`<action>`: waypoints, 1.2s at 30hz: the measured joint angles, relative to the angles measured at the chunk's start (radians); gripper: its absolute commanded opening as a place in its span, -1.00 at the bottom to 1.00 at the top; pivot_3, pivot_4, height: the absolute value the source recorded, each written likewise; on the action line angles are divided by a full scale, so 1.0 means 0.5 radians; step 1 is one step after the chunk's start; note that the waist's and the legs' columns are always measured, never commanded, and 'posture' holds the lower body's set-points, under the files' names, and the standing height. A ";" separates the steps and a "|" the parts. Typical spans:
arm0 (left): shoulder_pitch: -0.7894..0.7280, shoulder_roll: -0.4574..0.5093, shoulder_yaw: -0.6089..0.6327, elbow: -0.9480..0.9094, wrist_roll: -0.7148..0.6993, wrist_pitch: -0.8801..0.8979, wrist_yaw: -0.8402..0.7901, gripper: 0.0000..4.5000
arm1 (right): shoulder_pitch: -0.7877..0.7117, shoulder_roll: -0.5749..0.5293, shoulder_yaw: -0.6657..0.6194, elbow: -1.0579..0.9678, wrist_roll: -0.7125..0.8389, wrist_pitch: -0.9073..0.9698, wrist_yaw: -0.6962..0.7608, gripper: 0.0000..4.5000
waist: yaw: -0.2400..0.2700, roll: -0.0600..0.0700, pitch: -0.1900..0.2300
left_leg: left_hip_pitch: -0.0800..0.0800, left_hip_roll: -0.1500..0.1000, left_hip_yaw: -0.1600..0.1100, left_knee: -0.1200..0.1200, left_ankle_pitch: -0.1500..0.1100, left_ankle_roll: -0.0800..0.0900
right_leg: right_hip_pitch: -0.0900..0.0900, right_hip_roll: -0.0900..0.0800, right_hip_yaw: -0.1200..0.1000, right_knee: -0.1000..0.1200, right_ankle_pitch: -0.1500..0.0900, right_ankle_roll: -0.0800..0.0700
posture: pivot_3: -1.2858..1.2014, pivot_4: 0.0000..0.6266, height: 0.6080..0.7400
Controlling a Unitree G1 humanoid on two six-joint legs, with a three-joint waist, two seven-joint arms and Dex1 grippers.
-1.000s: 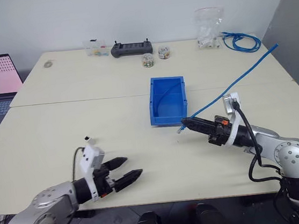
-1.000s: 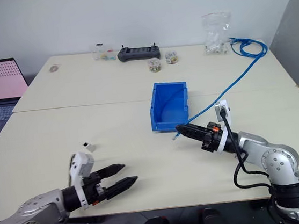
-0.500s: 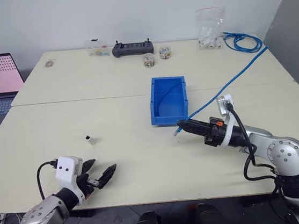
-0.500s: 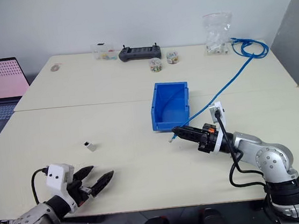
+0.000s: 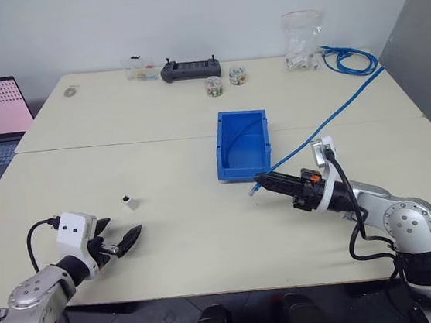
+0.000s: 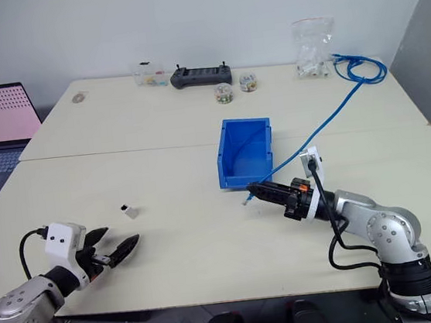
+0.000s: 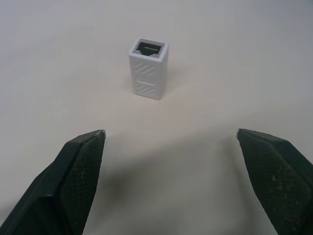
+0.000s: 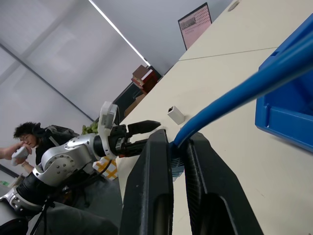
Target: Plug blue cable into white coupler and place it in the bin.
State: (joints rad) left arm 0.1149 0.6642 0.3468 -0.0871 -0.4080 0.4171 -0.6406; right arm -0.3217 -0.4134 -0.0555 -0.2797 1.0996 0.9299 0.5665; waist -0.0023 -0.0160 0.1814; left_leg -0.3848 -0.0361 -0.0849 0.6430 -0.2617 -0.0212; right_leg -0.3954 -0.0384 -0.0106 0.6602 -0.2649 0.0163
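Overhead, the left gripper (image 5: 125,240) sits low near the front edge of the pale surface (image 5: 177,236), its fingers spread wide and holding nothing, with the white coupler (image 5: 129,202) standing just beyond it. The right gripper (image 5: 263,180) is clamped on the blue cable (image 5: 328,122) close to its plug end, just in front of the bin (image 5: 241,144), which stands near the middle of the surface. The cable runs back to the far right corner.

From the left wrist, the coupler (image 7: 148,68) stands upright, socket up, between and ahead of the two open fingertips (image 7: 83,161), apart from both.

From the right wrist, the closed fingers (image 8: 156,191) pinch the cable (image 8: 244,90) beside the bin's wall (image 8: 288,112).
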 measured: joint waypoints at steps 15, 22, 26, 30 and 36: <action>-0.488 0.039 -0.218 0.476 0.271 -0.179 -0.069 1.00 | 0.021 0.016 0.001 -0.028 -0.036 0.000 0.000 -0.97 | -0.001 0.000 0.000 | 0.000 0.000 0.001 0.000 0.000 0.000 | -0.002 0.000 0.000 0.002 0.002 -0.003 | 0.03 -0.52 1.00; -0.653 0.039 -0.283 0.605 0.284 -0.177 -0.144 1.00 | 0.034 0.016 0.002 -0.042 -0.038 0.000 0.000 -0.97 | -0.002 0.000 0.000 | 0.000 0.000 0.001 0.000 0.000 0.000 | -0.002 0.000 0.000 0.004 0.002 -0.003 | 0.03 -0.52 1.00; -0.728 0.040 -0.301 0.700 0.295 -0.179 -0.187 0.92 | 0.035 0.015 0.002 -0.044 -0.039 0.000 0.000 -0.97 | -0.003 -0.001 0.000 | 0.000 0.000 0.001 0.000 0.000 0.000 | -0.003 0.000 0.000 0.005 0.002 -0.003 | 0.03 -0.52 1.00; -0.763 0.041 -0.330 0.756 0.328 -0.191 -0.194 0.57 | 0.037 0.015 0.003 -0.053 -0.041 0.000 0.000 -0.97 | -0.004 -0.001 0.000 | 0.000 0.000 0.001 0.001 0.000 0.000 | -0.003 0.000 0.001 0.005 0.003 -0.003 | 0.03 -0.52 1.00; -0.784 0.041 -0.331 0.804 0.348 -0.209 -0.196 0.00 | 0.040 0.015 0.002 -0.057 -0.041 0.000 -0.001 -0.98 | -0.006 -0.001 0.000 | 0.001 0.000 0.001 0.001 0.000 0.000 | -0.003 0.000 0.001 0.006 0.003 -0.003 | 0.03 -0.52 1.00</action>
State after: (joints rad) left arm -0.2773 0.6845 0.1812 0.3150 -0.2341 0.3127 -0.7386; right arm -0.3019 -0.4060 -0.0543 -0.3081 1.0791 0.9297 0.5663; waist -0.0055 -0.0162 0.1814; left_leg -0.3845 -0.0362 -0.0845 0.6433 -0.2617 -0.0212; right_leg -0.3968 -0.0383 -0.0103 0.6633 -0.2636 0.0146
